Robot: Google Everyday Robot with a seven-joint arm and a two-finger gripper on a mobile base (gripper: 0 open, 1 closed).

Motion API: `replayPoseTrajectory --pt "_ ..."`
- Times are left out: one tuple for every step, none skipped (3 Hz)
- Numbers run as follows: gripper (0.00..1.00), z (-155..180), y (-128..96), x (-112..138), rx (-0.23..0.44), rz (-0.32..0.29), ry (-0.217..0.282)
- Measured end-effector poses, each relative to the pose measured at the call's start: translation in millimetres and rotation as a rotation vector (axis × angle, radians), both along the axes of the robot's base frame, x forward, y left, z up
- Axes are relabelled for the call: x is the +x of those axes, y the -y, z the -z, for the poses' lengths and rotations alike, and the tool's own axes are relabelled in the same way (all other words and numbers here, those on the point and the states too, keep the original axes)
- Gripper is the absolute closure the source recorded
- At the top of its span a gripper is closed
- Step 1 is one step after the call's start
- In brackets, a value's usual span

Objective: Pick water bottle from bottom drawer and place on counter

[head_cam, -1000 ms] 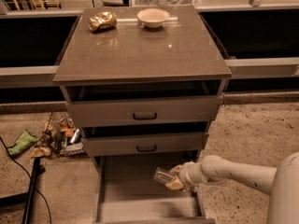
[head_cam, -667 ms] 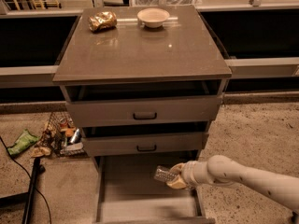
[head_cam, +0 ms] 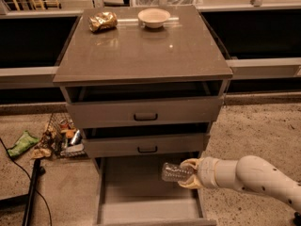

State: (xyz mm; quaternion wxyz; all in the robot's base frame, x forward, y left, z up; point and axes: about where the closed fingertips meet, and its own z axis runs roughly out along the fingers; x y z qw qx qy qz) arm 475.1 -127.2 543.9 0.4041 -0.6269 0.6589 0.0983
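The water bottle point(head_cam: 173, 172) is a small clear ribbed plastic bottle, held level and sideways above the right part of the open bottom drawer point(head_cam: 141, 192). My gripper point(head_cam: 187, 173) is shut on the water bottle's right end, its cream fingers point(head_cam: 190, 164) above and below it. The white arm reaches in from the lower right. The drawer's flat floor is bare. The counter point(head_cam: 141, 51) is the glossy grey-brown top of the cabinet, well above the gripper.
A crumpled gold foil bag point(head_cam: 102, 20) and a pale bowl point(head_cam: 154, 17) sit at the counter's back. Two upper drawers with black handles point(head_cam: 145, 117) stand slightly open. A wire basket of litter point(head_cam: 61, 138), a green wrapper point(head_cam: 22, 143) and a black cable point(head_cam: 33, 187) lie on the floor at left.
The view has not shifted and the cabinet sits where it was, but the arm has risen. The gripper still holds the bottle now higher over the drawer.
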Motion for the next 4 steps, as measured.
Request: replayPoseTrajectory --pt "1.0 0 0 0 0.001 -0.001 0.0" --pt "1.0 -10 -3 6 0.05 -0.021 0.034" --pt "1.0 -62 -14 21 0.089 -0.101 0.154" --pt "1.0 -146 -29 16 0.041 -0.193 0.348"
